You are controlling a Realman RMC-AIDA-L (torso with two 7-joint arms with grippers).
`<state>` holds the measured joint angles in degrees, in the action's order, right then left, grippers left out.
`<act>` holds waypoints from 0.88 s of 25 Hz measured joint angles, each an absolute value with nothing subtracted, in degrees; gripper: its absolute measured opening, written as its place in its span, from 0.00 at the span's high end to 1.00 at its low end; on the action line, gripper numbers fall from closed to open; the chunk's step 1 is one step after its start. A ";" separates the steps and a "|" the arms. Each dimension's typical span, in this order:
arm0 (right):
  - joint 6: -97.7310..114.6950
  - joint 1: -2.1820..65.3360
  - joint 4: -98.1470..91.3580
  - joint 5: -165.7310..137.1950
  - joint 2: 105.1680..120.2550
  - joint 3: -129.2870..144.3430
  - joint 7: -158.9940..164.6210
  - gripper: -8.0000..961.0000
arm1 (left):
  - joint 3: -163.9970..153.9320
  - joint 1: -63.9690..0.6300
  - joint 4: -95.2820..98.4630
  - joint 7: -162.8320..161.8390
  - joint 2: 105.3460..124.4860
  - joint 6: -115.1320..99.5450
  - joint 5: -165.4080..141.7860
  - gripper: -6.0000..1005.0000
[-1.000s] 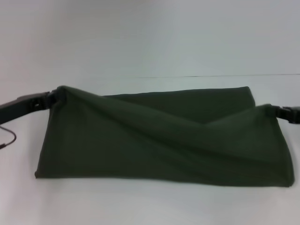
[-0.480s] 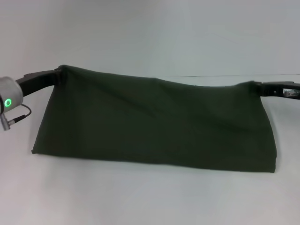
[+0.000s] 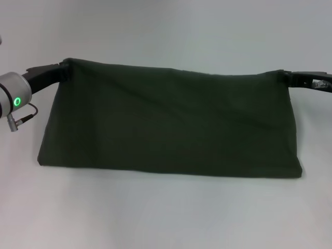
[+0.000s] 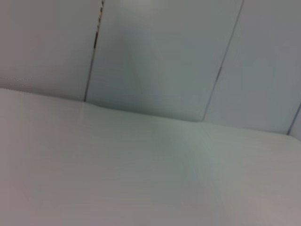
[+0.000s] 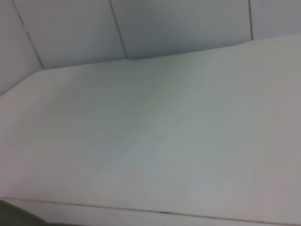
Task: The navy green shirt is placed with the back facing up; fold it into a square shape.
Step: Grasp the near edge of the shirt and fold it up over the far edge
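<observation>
Near edge of the white counter (image 3: 166,218): bare surface in front of the cloth. The navy green shirt (image 3: 171,124) lies across the counter's middle as a wide folded band, its lower fold edge resting on the counter nearest the robot, plain side showing. From that edge the cloth rises and slopes toward the far side, held taut at both upper corners.

Left gripper (image 3: 65,70): at the shirt's far-left corner, jaws clamped on the cloth; a green light glows on the arm's wrist housing.
Right gripper (image 3: 284,77): at the far-right corner, jaws likewise pinching the cloth.

Top hem runs nearly straight between the two, slightly lower on the right. Wrist views show only counter and wall panels, plus a bit of the cloth in the right one.
</observation>
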<state>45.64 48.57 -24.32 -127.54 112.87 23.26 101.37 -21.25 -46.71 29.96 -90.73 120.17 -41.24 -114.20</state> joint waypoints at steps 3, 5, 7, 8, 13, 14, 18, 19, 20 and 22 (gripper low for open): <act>44.37 48.69 -24.17 -127.17 113.27 23.59 101.04 0.96 | -21.27 -46.72 29.36 -89.42 120.17 -40.53 -112.68 0.95; 44.09 48.80 -23.83 -126.90 113.38 23.65 100.45 0.96 | -21.27 -46.66 29.26 -89.13 120.16 -40.47 -112.37 0.95; 43.86 48.86 -23.34 -126.61 113.39 23.69 100.07 0.96 | -21.27 -46.59 29.26 -89.09 120.18 -40.43 -112.30 0.95; 43.67 48.90 -23.13 -126.56 113.41 23.71 99.99 0.96 | -21.27 -46.56 29.26 -89.07 120.20 -40.43 -112.29 0.94; 42.41 48.94 -22.77 -126.48 113.88 24.24 99.93 0.96 | -21.27 -46.54 29.26 -88.46 120.65 -40.36 -112.26 0.94; 42.13 48.94 -22.77 -126.47 114.04 24.38 99.93 0.96 | -21.29 -46.58 29.26 -88.41 120.72 -40.27 -112.25 0.93; 41.50 48.96 -22.76 -126.47 114.24 24.56 99.93 0.95 | -22.40 -46.74 29.30 -88.34 120.77 -39.55 -112.16 0.93; 41.48 48.95 -22.82 -126.47 114.25 24.76 99.93 0.95 | -22.81 -46.75 29.39 -88.34 120.78 -38.88 -112.13 0.93; 41.44 48.92 -23.01 -126.45 114.25 24.98 99.93 0.95 | -23.03 -46.75 29.44 -88.34 120.81 -38.39 -112.12 0.93; 40.97 48.77 -23.30 -126.32 114.25 25.35 99.93 0.88 | -23.23 -46.80 29.53 -88.37 120.98 -36.68 -111.85 0.88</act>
